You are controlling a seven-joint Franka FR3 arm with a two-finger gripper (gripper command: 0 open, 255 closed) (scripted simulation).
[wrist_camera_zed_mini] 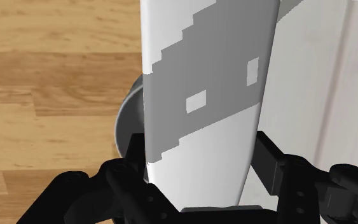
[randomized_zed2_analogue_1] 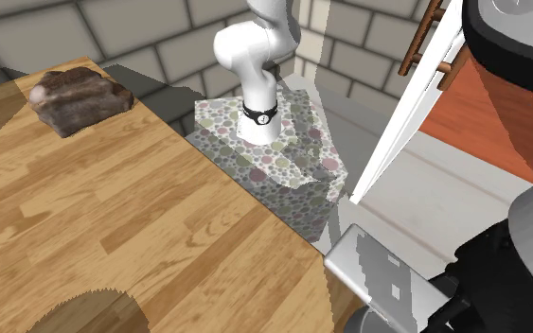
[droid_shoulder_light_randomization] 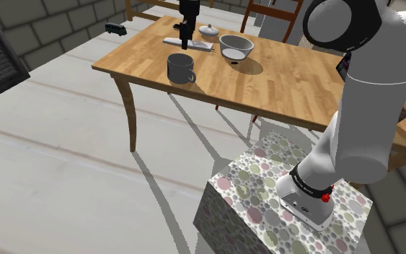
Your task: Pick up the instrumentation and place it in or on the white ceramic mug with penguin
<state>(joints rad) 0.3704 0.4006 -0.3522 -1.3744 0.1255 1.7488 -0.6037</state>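
The gripper [wrist_camera_zed_mini: 199, 153] was clamped on the instrument [wrist_camera_zed_mini: 203, 76]. In the wrist view its two black fingers [wrist_camera_zed_mini: 136, 156] pressed against the opposite long edges of the flat white slab, which had blocky grey patches. Beside one finger, a grey rounded rim [wrist_camera_zed_mini: 128, 118] showed from behind the slab. It belonged to the mug. Wood-grain table [wrist_camera_zed_mini: 50, 76] lay beyond.

In the shoulder view the gripper [droid_shoulder_light_randomization: 185, 45] hung straight down in the upper middle of the frame, its tips at the instrument [droid_shoulder_light_randomization: 197, 45]. The slab was held in the air above the mug, near the edge of the table [droid_shoulder_light_randomization: 280, 86].

The mug [droid_shoulder_light_randomization: 180, 68] looked dark grey here. It stood upright just below the gripper in the frame, near the instrument but apart from it. A pale bowl [droid_shoulder_light_randomization: 236, 46] stood to the right of the instrument, and a small lidded pot [droid_shoulder_light_randomization: 208, 31] stood just above and between them.

The white arm [droid_shoulder_light_randomization: 367, 94] filled the right of the frame, rising from the dotted stand [droid_shoulder_light_randomization: 266, 195] at the lower right.

In the second exterior view the instrument [randomized_zed2_analogue_1: 387, 274] showed at the lower right, past the edge of the table [randomized_zed2_analogue_1: 113, 218]. A brown lump [randomized_zed2_analogue_1: 77, 97] lay on the wood at the upper left. The arm [randomized_zed2_analogue_1: 255, 47] rose from the stand [randomized_zed2_analogue_1: 274, 161] at the top centre.
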